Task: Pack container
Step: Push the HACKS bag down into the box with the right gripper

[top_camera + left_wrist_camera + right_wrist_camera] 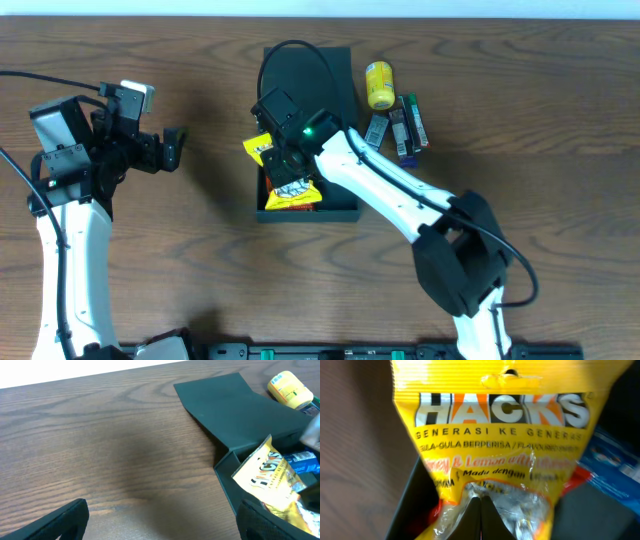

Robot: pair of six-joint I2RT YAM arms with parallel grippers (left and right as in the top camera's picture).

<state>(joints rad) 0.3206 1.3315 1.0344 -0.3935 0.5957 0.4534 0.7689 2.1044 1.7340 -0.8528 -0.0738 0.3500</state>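
Right gripper (481,505) is pressed together, apparently pinching the yellow HACKS packet (500,435), which is tilted over the left wall of the container (335,211) directly beneath at table centre, lid flapped open far, while the spread left gripper (175,148) sits well left.
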